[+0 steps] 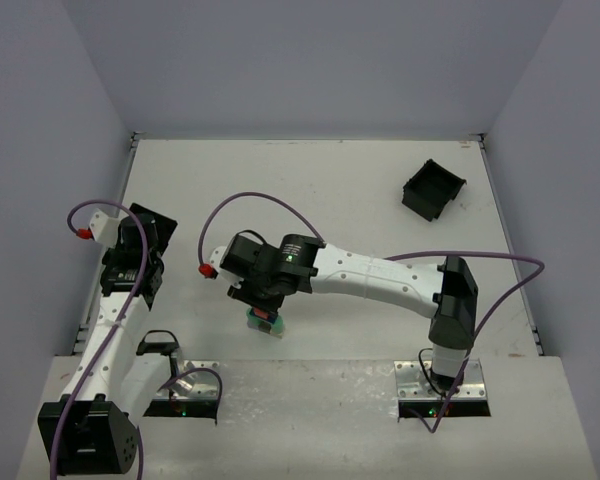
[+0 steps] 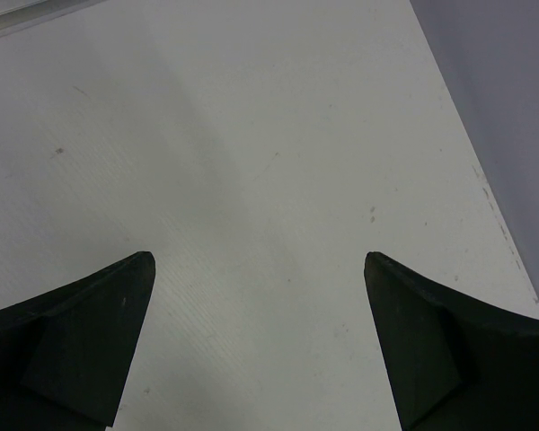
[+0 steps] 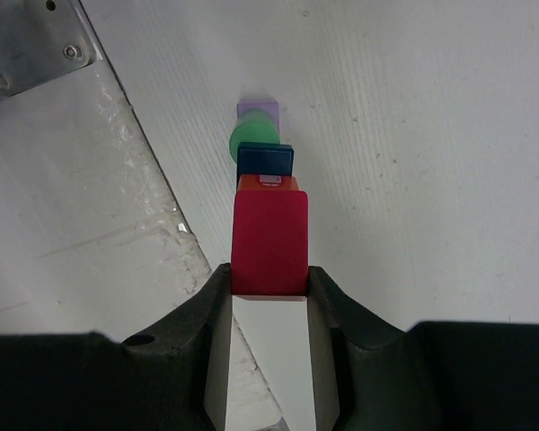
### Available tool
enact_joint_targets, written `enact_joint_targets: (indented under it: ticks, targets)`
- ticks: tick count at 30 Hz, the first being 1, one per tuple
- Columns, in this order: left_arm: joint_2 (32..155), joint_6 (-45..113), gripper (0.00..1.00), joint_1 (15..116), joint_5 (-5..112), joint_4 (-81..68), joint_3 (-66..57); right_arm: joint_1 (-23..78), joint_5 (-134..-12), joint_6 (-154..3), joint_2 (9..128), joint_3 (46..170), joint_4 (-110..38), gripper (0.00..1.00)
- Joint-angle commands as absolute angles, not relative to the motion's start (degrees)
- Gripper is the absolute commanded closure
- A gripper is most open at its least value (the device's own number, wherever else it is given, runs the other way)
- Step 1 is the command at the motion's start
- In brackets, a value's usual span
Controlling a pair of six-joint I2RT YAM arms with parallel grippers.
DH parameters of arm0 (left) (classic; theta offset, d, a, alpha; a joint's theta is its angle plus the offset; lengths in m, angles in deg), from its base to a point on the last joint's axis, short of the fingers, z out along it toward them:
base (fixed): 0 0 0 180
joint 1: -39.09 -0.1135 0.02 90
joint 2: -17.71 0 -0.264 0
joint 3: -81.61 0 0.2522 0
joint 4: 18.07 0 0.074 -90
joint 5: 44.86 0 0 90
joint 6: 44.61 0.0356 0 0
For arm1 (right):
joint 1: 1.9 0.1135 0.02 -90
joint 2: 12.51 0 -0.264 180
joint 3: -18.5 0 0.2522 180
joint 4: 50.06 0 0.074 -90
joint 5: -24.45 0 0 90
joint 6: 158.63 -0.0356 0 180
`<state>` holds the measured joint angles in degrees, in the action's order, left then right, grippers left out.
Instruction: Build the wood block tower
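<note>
My right gripper [image 3: 269, 274] is shut on a red-magenta wood block [image 3: 269, 238], fingers [image 3: 328, 296] pressed on both its sides. It holds the block directly over the tower, whose orange [image 3: 256, 182], blue [image 3: 265, 160], green [image 3: 247, 136] and purple [image 3: 257, 111] pieces show beneath. I cannot tell whether the red block touches the stack. In the top view the right gripper [image 1: 262, 300] covers the tower [image 1: 266, 322] near the table's front edge. My left gripper [image 2: 260, 269] is open and empty over bare table; in the top view it [image 1: 135, 285] is at the left.
A square black bin [image 1: 432, 189] sits at the back right. The raised metal mounting plate [image 3: 27, 45] lies to the front left of the tower and the front platform edge just in front of it. The left wall [image 2: 512, 99] is close beside my left gripper.
</note>
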<state>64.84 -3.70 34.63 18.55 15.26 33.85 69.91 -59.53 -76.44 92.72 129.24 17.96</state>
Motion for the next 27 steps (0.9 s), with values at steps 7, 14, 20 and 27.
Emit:
enact_joint_targets:
  ticks: [7, 14, 20, 27]
  targets:
    - [63.77, -2.77, 0.00, 34.35, 17.89, 14.15, 33.92, 70.08, -59.05, -74.95, 94.09, 132.63, 17.23, 0.71]
    - [64.03, -2.61, 0.00, 34.35, 17.89, 14.08, 33.92, 70.08, -59.51, -74.95, 94.29, 132.74, 17.08, 0.70]
    - [63.94, -2.61, 0.00, 34.35, 17.89, 14.23, 33.85, 70.08, -59.66, -74.98, 94.62, 132.47, 16.90, 0.69]
    - [63.94, -2.68, 0.00, 34.35, 17.81, 14.25, 33.92, 70.08, -59.99, -75.30, 95.14, 132.71, 16.61, 0.67]
